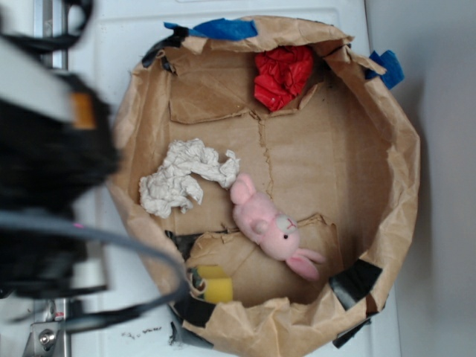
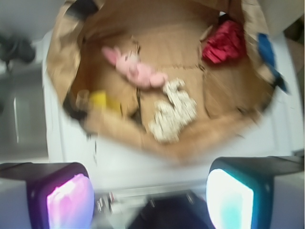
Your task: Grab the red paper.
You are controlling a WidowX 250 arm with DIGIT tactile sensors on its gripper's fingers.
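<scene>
The red paper [image 1: 282, 75] is a bright crumpled wad lying at the far end of the brown paper-lined bin [image 1: 394, 171]. The wrist view shows the red paper [image 2: 224, 43] at its upper right, blurred. My gripper [image 2: 150, 198] is open, its two pads wide apart at the bottom of the wrist view with nothing between them. It hangs outside the bin, over the white surface near the bin's rim and far from the red paper. In the exterior view only the blurred black arm [image 1: 44, 171] shows at the left; the fingertips are not visible there.
An off-white crumpled paper wad [image 1: 186, 177] lies near the bin's left wall. A pink plush rabbit [image 1: 269, 227] lies in the middle. A yellow object [image 1: 214, 282] sits by the lower rim. Blue tape [image 1: 223, 28] marks the bin's top edge.
</scene>
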